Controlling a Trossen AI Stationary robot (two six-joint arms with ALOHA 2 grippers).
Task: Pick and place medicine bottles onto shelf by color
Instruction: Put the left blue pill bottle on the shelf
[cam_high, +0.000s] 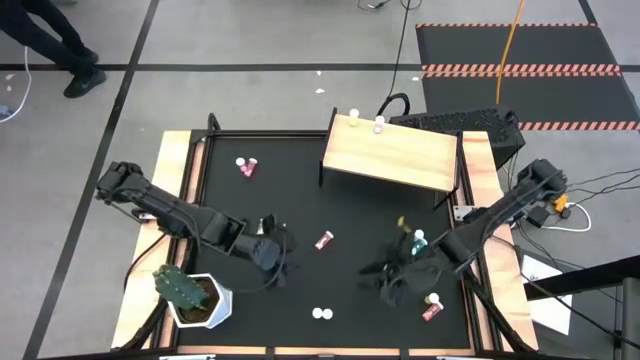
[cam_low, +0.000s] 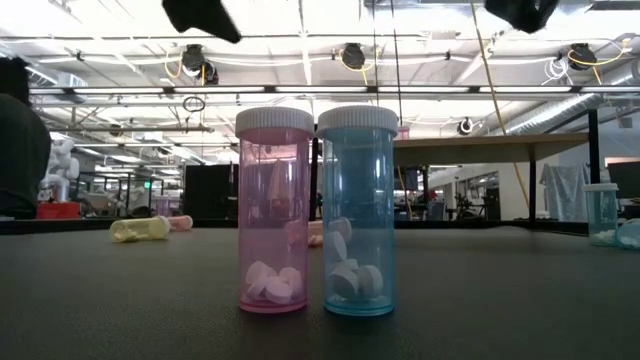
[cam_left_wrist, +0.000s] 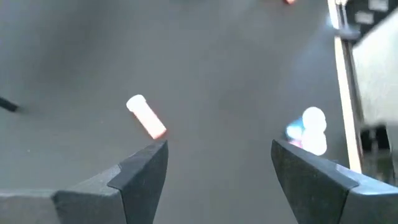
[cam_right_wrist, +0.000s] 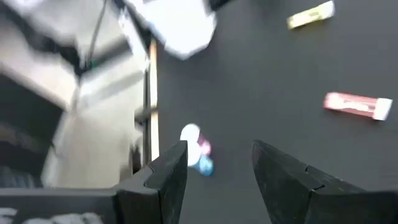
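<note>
Two dark arms over the black tabletop (cam_high: 300, 215), neither carrying anything. Left gripper (cam_left_wrist: 217, 165) above the middle of the mat toward its left edge, jaws standing well apart and empty; right gripper (cam_right_wrist: 217, 165) above the right half, near the front, jaws likewise parted with nothing between them.

Light wooden board shelf (cam_high: 400, 160) on thin black legs at the back right, with two small white-capped bottles (cam_high: 366, 122) at its far left corner, colours too small to tell. Small red bottle (cam_high: 324, 240) lying on its side at mid-table, just ahead of the left gripper. Pink bottles (cam_high: 246, 166) toward the back left. Upright pink-bodied bottle (cam_low: 273, 210) and teal-bodied bottle (cam_low: 357, 212) side by side near the front edge. Another red bottle (cam_high: 431, 311) at the front right corner; a pale one (cam_high: 419, 238) beside the right arm.

Likely step: reaching for a pick, placing not yet begun for most bottles. Next move, probably: lowering the left gripper over the pale bottle near it, turning to straddle its short width, then closing.
</note>
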